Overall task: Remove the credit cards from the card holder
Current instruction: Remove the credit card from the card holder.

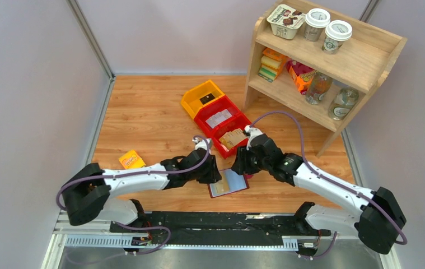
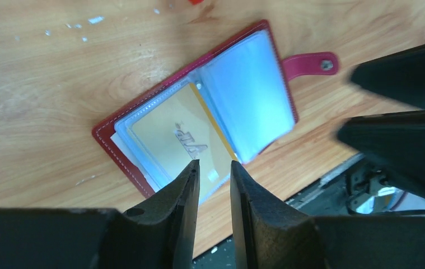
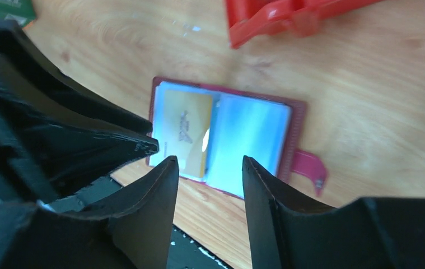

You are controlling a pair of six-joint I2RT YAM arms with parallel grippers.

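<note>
Card holder (image 2: 238, 84) lies open; left end effector (image 2: 214, 165), barely parted and empty, hovers right at the credit card (image 2: 171, 137), closer than the spread right end effector (image 3: 209, 162).

Card holder (image 3: 227, 140) lies open, 1 credit card (image 3: 186, 131) sleeved inside; right gripper (image 3: 210, 162) jaws parted.

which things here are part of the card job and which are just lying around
Job: card holder, open; credit card in its pocket; tan cards in red bin.
Lying about: yellow bin; wooden shelf; small orange packet.
</note>
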